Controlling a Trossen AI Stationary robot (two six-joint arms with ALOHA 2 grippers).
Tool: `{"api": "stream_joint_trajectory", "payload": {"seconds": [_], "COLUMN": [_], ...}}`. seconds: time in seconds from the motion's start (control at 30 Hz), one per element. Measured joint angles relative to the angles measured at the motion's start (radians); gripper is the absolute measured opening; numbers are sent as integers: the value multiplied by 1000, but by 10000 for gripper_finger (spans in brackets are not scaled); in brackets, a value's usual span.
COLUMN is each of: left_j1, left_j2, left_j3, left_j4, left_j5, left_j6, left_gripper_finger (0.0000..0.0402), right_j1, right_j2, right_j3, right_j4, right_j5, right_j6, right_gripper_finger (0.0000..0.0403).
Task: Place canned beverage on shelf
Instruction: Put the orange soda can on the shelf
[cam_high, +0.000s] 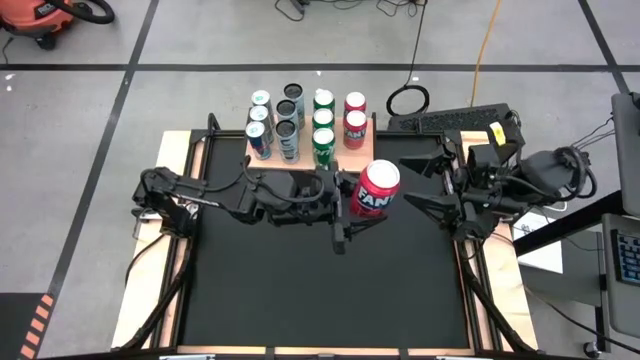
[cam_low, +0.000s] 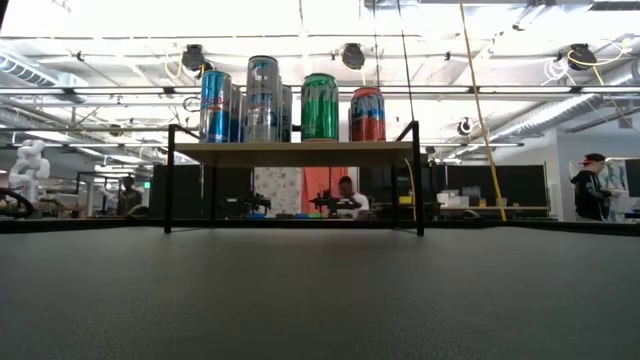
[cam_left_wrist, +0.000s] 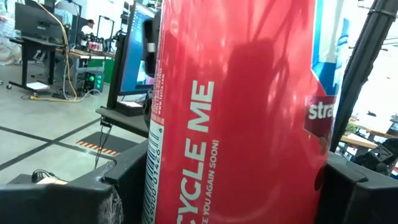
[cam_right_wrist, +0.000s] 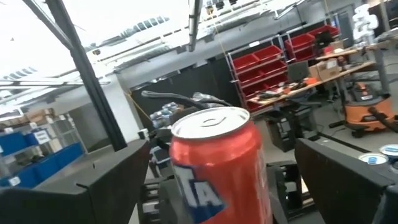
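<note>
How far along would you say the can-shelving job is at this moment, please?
Done: the shelf already carries four rows of cans. In hand: the left gripper holds a red can near the shelf, the right gripper open beside it. Left: passing it to the right gripper.

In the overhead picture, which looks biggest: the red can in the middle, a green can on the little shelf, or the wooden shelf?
1. Shelf, widest overall.
2. Red can, though it is lifted nearer the camera, so its apparent size is unsure.
3. Green can, which shows mainly its top.
</note>
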Motion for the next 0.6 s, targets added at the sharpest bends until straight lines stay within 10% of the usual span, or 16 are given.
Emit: {"api": "stream_joint_trajectory", "payload": {"seconds": [0.6], "left_j1": [-11], "left_j2": [26], "left_j3": [0], "left_j4": [-1], "left_j5": [0], "left_j6": [-20], "left_gripper_finger": [302], "right_j1": [-40], "right_j2": [30], "right_j3": [0], "right_j4": [-61], "right_j5": [-123], "right_j6": [36], "right_gripper_finger": [382]}}
